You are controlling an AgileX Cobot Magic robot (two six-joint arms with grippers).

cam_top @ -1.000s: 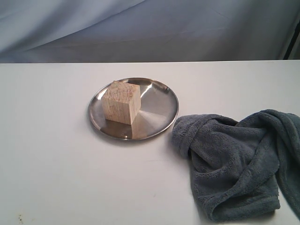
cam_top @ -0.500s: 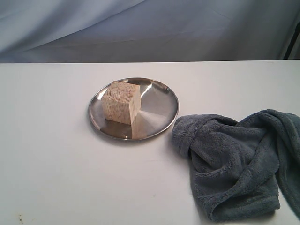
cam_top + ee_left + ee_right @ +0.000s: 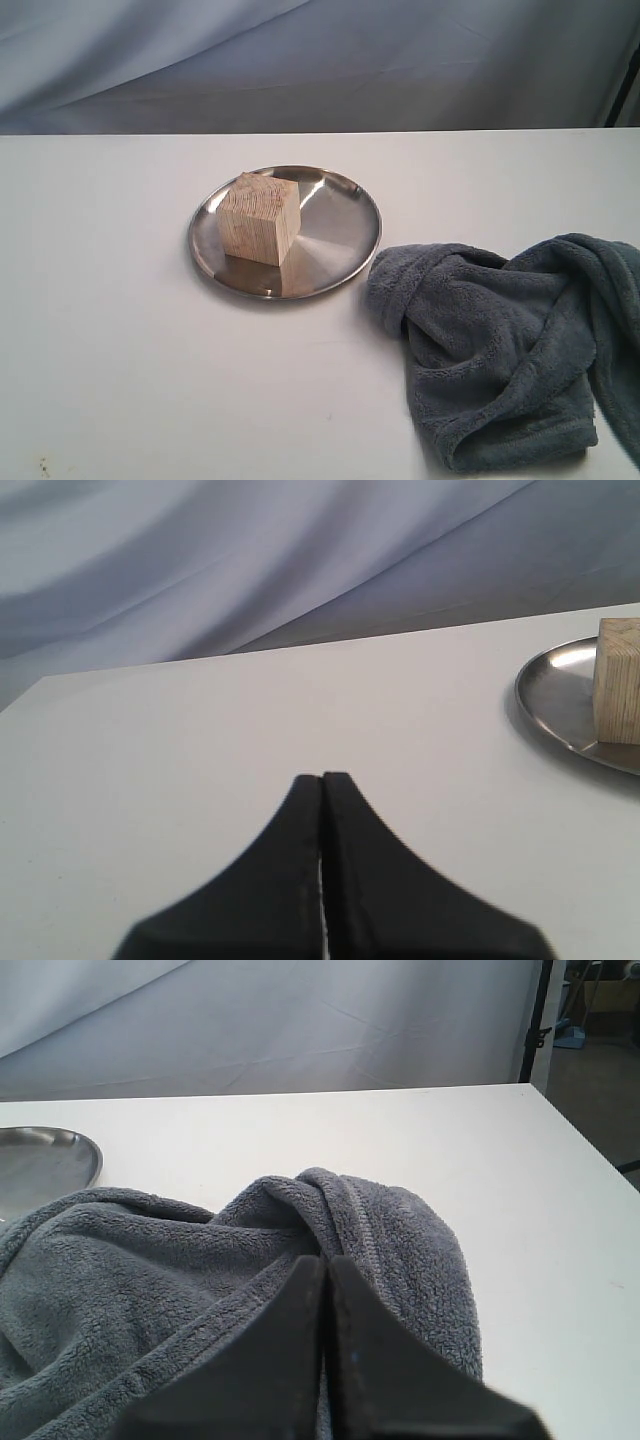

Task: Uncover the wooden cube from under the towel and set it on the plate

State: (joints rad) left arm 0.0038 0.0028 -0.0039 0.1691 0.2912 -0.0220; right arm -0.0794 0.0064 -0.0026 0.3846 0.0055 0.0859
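The pale wooden cube point(image 3: 260, 218) stands on the left part of the steel plate point(image 3: 340, 235), uncovered; the left wrist view catches the cube point(image 3: 618, 680) and the plate point(image 3: 552, 705) at its edge. The grey-blue towel point(image 3: 500, 340) lies crumpled on the table to the right of the plate. Neither gripper shows in the exterior view. My left gripper point(image 3: 322, 778) is shut with nothing in it, over bare table well short of the plate. My right gripper point(image 3: 324, 1260) is shut and empty, its tips just in front of the towel point(image 3: 150, 1280), with the plate's rim point(image 3: 85, 1155) beyond.
The white table point(image 3: 120, 380) ends at a far edge against a draped grey-blue backdrop point(image 3: 320, 60). Its right edge point(image 3: 590, 1160) shows in the right wrist view, with a dark stand point(image 3: 532, 1020) past it.
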